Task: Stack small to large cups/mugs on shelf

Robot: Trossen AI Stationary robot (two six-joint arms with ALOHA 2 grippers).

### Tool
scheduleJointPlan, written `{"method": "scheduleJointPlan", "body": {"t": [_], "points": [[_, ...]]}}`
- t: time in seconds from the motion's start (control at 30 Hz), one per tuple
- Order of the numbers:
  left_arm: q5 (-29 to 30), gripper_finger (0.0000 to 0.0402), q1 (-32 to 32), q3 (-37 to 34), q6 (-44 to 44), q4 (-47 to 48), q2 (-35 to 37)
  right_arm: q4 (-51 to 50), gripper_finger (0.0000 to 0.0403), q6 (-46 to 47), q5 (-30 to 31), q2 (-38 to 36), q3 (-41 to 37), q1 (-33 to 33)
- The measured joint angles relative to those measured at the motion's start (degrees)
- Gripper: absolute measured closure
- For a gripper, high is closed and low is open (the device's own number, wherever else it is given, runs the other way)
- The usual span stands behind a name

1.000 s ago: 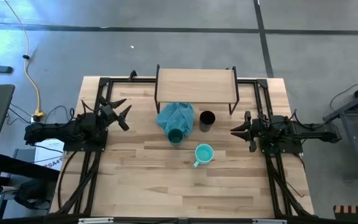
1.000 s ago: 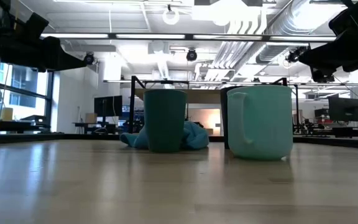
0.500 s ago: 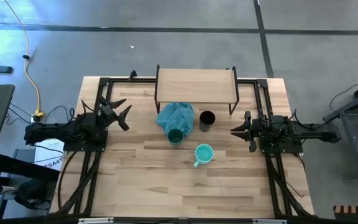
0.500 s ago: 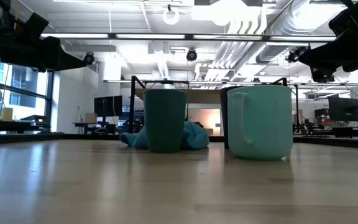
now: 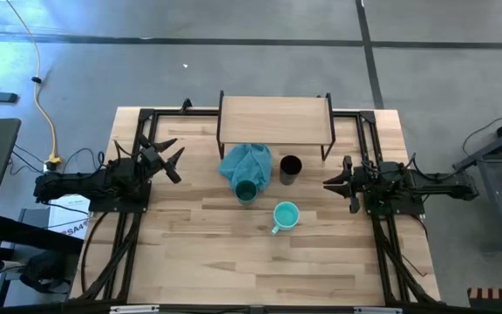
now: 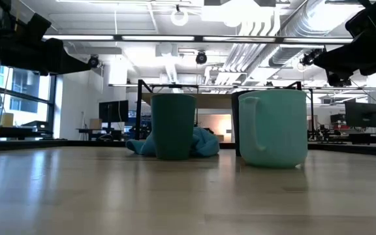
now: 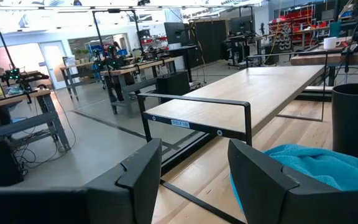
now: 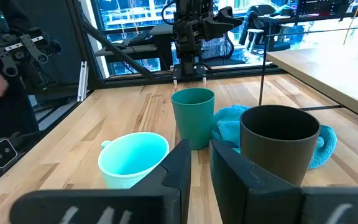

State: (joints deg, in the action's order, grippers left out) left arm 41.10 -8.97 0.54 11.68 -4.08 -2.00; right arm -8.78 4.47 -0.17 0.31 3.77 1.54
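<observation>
A light turquoise mug (image 5: 285, 215) with a handle stands on its base near the table's middle. A dark teal-green cup (image 5: 246, 190) stands at the near edge of a blue-teal cloth (image 5: 245, 163). A black cup (image 5: 290, 167) stands right of the cloth. The shelf (image 5: 275, 119) stands at the far edge on thin dark legs, nothing on its wooden top. My left gripper (image 5: 170, 160) is open and empty at the table's left, and it also shows in the left wrist view (image 7: 194, 165). My right gripper (image 5: 336, 184) hovers at the right, nearly shut and empty, and it also shows in the right wrist view (image 8: 201, 163).
Dark metal arm frames run along the table's left (image 5: 129, 218) and right (image 5: 390, 235) sides. Bare wood lies at the near half of the table (image 5: 251, 270). The cloth lies just in front of the shelf.
</observation>
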Motion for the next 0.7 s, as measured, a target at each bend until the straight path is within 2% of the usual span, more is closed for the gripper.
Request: {"method": "scheduleJointPlan", "body": {"t": [0.7], "points": [[0.0, 0.0227, 0.0, 0.0, 3.1, 0.0, 0.0, 0.0, 0.0353, 0.0, 0.0, 0.0, 0.0, 0.0]]}}
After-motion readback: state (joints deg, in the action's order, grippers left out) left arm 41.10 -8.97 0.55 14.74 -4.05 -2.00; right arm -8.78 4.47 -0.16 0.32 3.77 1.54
